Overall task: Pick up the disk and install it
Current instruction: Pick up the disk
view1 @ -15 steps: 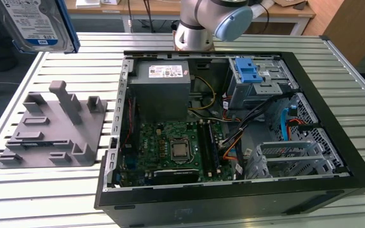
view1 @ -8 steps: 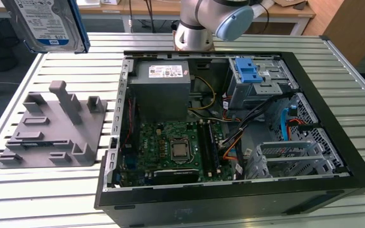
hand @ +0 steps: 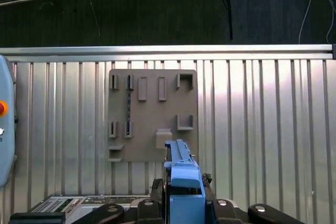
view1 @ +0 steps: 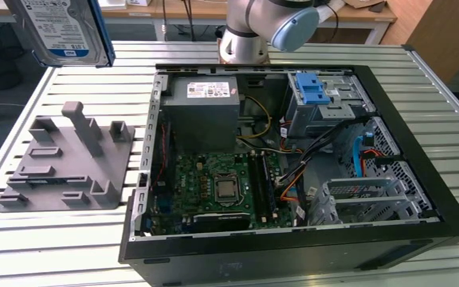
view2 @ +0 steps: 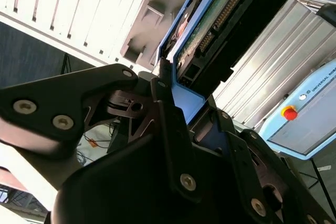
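The disk [view1: 62, 30], silver with a white-and-blue label and a blue carrier frame, hangs high above the table at the exterior view's left, over the grey fixture [view1: 62, 161]. In the second wrist view my gripper [view2: 181, 98] is shut on the carrier's blue edge, and the disk's [view2: 220, 19] green board and connector stick out past the black fingers [view2: 160, 90]. In the first wrist view the disk [hand: 184, 177] shows edge-on between the gripper's [hand: 184, 195] black links, straight above the fixture [hand: 152, 114].
The open computer case [view1: 421, 149] lies on the slatted table [view1: 70, 251] to the exterior view's right of the fixture. Inside are a power supply [view1: 201, 113], a motherboard [view1: 222, 185] and a metal drive cage with a blue latch [view1: 315, 89]. The arm's base [view1: 245, 36] stands behind the case.
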You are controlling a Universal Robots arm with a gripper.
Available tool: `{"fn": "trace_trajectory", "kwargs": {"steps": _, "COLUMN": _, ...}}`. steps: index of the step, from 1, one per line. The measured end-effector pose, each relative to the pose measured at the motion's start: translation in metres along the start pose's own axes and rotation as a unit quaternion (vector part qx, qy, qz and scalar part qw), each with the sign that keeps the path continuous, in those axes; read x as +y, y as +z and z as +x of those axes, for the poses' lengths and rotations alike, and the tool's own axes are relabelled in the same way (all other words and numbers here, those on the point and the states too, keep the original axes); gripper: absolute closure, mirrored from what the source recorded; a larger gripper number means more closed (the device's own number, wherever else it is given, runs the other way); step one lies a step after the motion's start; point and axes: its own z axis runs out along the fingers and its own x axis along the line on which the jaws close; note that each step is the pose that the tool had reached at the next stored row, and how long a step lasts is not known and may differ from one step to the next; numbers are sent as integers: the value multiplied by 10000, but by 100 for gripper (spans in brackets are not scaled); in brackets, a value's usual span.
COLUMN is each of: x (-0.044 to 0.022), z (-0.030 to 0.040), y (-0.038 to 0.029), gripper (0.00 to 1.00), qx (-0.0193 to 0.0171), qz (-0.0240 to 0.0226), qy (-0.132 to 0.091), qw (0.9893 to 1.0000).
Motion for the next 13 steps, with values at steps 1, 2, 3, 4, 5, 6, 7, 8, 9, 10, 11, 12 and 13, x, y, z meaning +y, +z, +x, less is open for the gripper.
{"fn": "trace_trajectory", "kwargs": {"steps": 1, "x": -2, "z": 16, "y": -1, "gripper": 64, "qx": 0, "qz": 0, "qy": 1, "qw": 10000}}
{"fn": "trace_trajectory", "kwargs": {"steps": 2, "x": -4, "z": 46, "y": -1, "gripper": 64, "qx": 0, "qz": 0, "qy": 1, "qw": 10000}}
{"fn": "trace_trajectory", "kwargs": {"steps": 3, "x": -6, "z": 78, "y": -1, "gripper": 64, "qx": 0, "qz": 0, "qy": 1, "qw": 10000}}
{"fn": "trace_trajectory", "kwargs": {"steps": 4, "x": -8, "z": 112, "y": -1, "gripper": 64, "qx": 0, "qz": 0, "qy": 1, "qw": 10000}}
{"fn": "trace_trajectory", "kwargs": {"steps": 5, "x": -12, "z": 143, "y": -1, "gripper": 64, "qx": -1, "qz": 1, "qy": 1, "qw": 10000}}
{"fn": "trace_trajectory", "kwargs": {"steps": 6, "x": -22, "z": 167, "y": -1, "gripper": 64, "qx": -1, "qz": 1, "qy": 1, "qw": 10000}}
{"fn": "trace_trajectory", "kwargs": {"steps": 7, "x": -41, "z": 182, "y": -1, "gripper": 64, "qx": -1, "qz": 0, "qy": 1, "qw": 10000}}
{"fn": "trace_trajectory", "kwargs": {"steps": 8, "x": -77, "z": 190, "y": -3, "gripper": 64, "qx": 0, "qz": 0, "qy": 1, "qw": 10000}}
{"fn": "trace_trajectory", "kwargs": {"steps": 9, "x": -119, "z": 194, "y": -4, "gripper": 64, "qx": 0, "qz": -1, "qy": 1, "qw": 10000}}
{"fn": "trace_trajectory", "kwargs": {"steps": 10, "x": -164, "z": 196, "y": -4, "gripper": 64, "qx": -1, "qz": -1, "qy": 1, "qw": 10000}}
{"fn": "trace_trajectory", "kwargs": {"steps": 11, "x": -213, "z": 197, "y": -5, "gripper": 64, "qx": -1, "qz": -3, "qy": 1, "qw": 10000}}
{"fn": "trace_trajectory", "kwargs": {"steps": 12, "x": -259, "z": 197, "y": -6, "gripper": 64, "qx": 0, "qz": -5, "qy": 1, "qw": 10000}}
{"fn": "trace_trajectory", "kwargs": {"steps": 13, "x": -304, "z": 197, "y": -8, "gripper": 64, "qx": 0, "qz": -7, "qy": 1, "qw": 10000}}
